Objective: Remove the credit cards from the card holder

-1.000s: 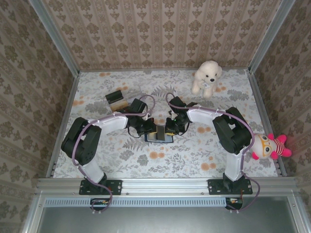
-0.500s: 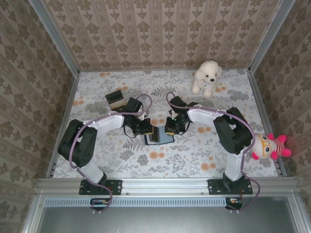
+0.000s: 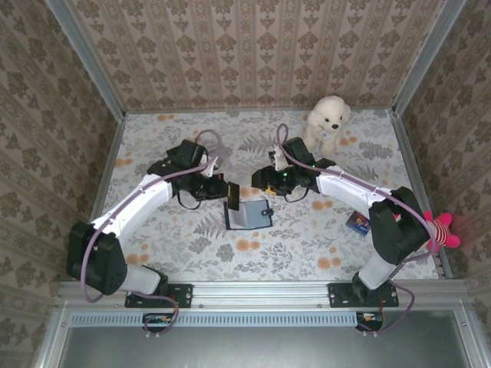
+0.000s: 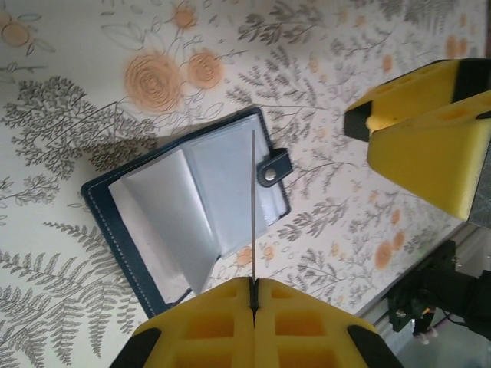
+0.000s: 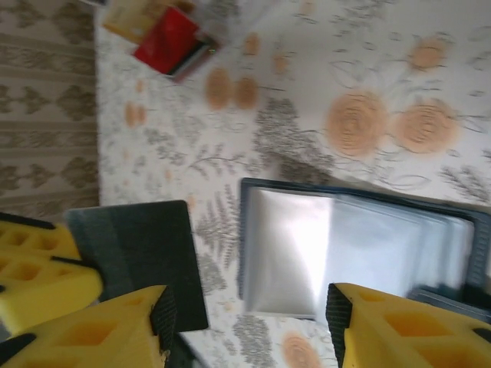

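Card holder [image 3: 249,217] lies open on the flowered surface [image 3: 307,245], grey pockets up and the clasp tab [image 4: 273,169] at its right edge. From where I stand, the pockets look flat and bare, though a glare on them keeps me from saying that nothing is tucked deeper.

Just over the holder's far left corner the left gripper [image 3: 230,192] has its jaws pressed tight on the black card [image 5: 142,261]. In the left wrist view that card shows edge-on as a thin line. Beyond the far right corner the right gripper [image 3: 263,184] hovers with its jaws wide and nothing between them.

So the step in hand looks like a hand-over: the card is clear of the pockets and the open right gripper is about to take it. Farther out to the holder's far left lie the red card [image 5: 170,42] and the yellow-orange card [image 5: 126,19], the likely place for it afterwards. That would call for swinging away without dragging the card's lower edge across the holder.

Those two cards are blurred and cut by the frame edge, and whether they rest in something or on the bare surface I cannot tell.
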